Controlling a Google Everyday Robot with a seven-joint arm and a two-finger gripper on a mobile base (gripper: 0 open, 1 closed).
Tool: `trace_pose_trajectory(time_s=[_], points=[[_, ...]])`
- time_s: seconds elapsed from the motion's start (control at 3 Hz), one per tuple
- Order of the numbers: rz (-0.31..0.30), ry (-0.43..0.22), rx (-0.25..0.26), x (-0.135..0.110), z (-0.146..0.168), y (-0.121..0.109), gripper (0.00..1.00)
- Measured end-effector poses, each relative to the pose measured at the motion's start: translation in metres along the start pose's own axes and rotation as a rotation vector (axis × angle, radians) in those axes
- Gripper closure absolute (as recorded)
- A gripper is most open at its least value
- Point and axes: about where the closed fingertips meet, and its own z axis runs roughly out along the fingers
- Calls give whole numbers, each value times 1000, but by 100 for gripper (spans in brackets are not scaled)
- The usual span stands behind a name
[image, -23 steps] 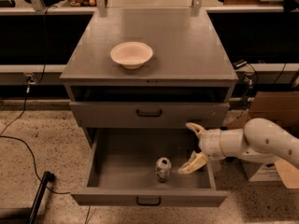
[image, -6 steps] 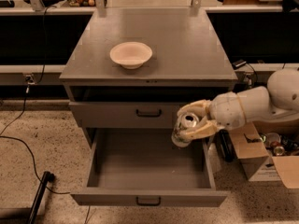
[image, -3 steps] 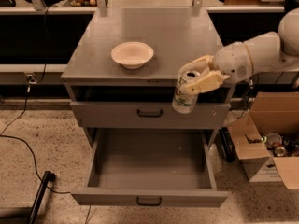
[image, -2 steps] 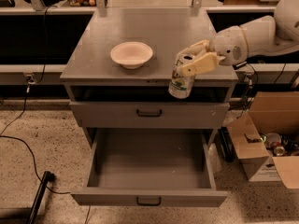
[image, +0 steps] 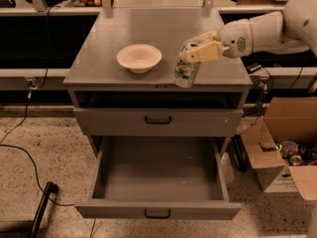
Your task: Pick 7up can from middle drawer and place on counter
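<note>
My gripper (image: 197, 50) is shut on the top of the 7up can (image: 186, 68), a small can with a whitish-green label. The can hangs tilted just over the front right part of the counter (image: 158, 31), near its front edge. I cannot tell whether it touches the surface. The white arm reaches in from the right. The middle drawer (image: 158, 175) is pulled fully open below, and its tray holds nothing.
A cream bowl (image: 139, 58) sits on the counter left of the can. A shut drawer front with a black handle (image: 157, 120) lies under the counter. An open cardboard box (image: 287, 157) stands on the floor at right. A black cable (image: 29, 157) runs along the floor at left.
The gripper took the can out of the open drawer, lifted it past the cabinet front and carried it up and left over the counter's front right part.
</note>
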Motion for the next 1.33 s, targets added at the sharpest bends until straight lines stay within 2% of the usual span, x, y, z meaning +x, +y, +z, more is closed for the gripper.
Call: trace_pose_trajectory(time_s=[0.67,1.0,1.33], points=[[-11,29,177,-4,1,-52,100],[-8,44,252,-6,-10,-76,100],[14,68,315,-2,-22,-96,81]])
